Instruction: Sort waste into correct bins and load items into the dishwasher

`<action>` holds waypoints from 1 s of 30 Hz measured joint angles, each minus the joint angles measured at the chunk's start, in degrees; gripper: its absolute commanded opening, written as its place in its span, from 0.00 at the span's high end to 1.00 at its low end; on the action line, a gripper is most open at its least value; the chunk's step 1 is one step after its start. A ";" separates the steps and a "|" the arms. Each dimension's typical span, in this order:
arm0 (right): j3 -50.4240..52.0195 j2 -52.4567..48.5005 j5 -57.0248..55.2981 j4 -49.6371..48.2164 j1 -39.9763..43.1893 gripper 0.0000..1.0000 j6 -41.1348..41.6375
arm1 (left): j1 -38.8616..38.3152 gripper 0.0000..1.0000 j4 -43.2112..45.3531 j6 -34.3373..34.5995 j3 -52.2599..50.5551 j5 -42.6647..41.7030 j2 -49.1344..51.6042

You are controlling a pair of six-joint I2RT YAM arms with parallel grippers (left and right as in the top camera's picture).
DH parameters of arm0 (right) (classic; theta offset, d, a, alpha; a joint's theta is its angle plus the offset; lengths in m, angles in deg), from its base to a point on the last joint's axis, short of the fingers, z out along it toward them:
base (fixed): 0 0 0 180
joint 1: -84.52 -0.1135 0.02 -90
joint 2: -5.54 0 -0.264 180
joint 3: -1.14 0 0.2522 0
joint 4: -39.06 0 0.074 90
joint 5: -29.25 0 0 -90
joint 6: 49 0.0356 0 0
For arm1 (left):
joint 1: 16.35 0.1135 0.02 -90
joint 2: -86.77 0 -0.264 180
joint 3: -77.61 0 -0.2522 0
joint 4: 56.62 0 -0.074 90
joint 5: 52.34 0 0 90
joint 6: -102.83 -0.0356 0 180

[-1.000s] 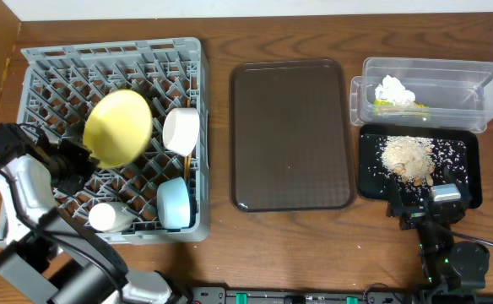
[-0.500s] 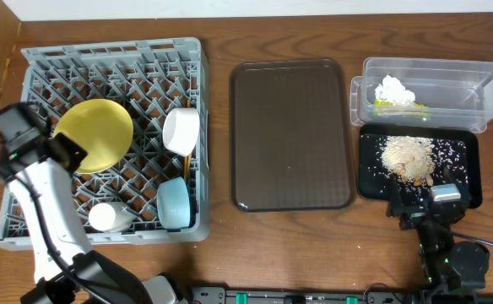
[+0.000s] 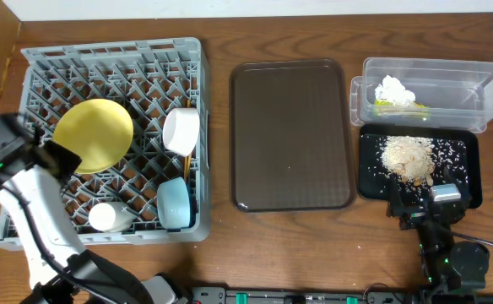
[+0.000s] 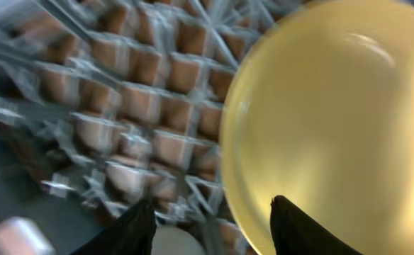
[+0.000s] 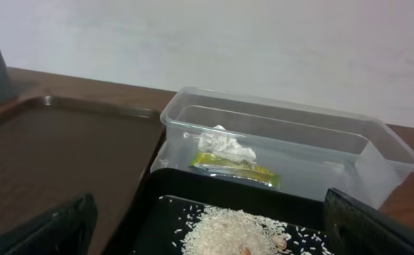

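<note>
The pale-yellow plate (image 3: 94, 133) (image 4: 334, 120) rests tilted in the grey dish rack (image 3: 111, 59). My left gripper (image 3: 61, 156) (image 4: 210, 234) is at the plate's lower-left rim, open; the rim lies loosely between the spread fingers. The rack also holds a white bowl (image 3: 181, 131), a light-blue bowl (image 3: 173, 203) and a white cup (image 3: 110, 217) (image 4: 178, 244). White tissue (image 3: 394, 89) (image 5: 225, 144) and the wrapper (image 3: 403, 108) (image 5: 235, 164) lie in the clear tub (image 3: 470, 89) (image 5: 320, 152). Rice (image 3: 407, 156) (image 5: 235, 230) covers the black tray (image 3: 369, 181) (image 5: 157, 191). My right gripper (image 3: 421, 203) (image 5: 217, 241) hangs open over the tray's near edge.
A large dark brown serving tray (image 3: 291, 135) (image 5: 65, 149) lies between the rack and the two bins. The rack's upright pegs (image 4: 86, 142) stand all around the left fingers. Bare wooden table (image 3: 297, 245) runs along the front edge.
The left gripper lowered the yellow plate from a raised, tilted pose into the rack, then opened and drew back to the left. The right arm has not moved.
</note>
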 measured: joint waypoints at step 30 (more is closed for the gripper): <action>0.00 0.00 0.00 0.02 0.00 0.01 0.00 | 6.80 0.45 0.44 3.61 0.02 -31.36 12.70</action>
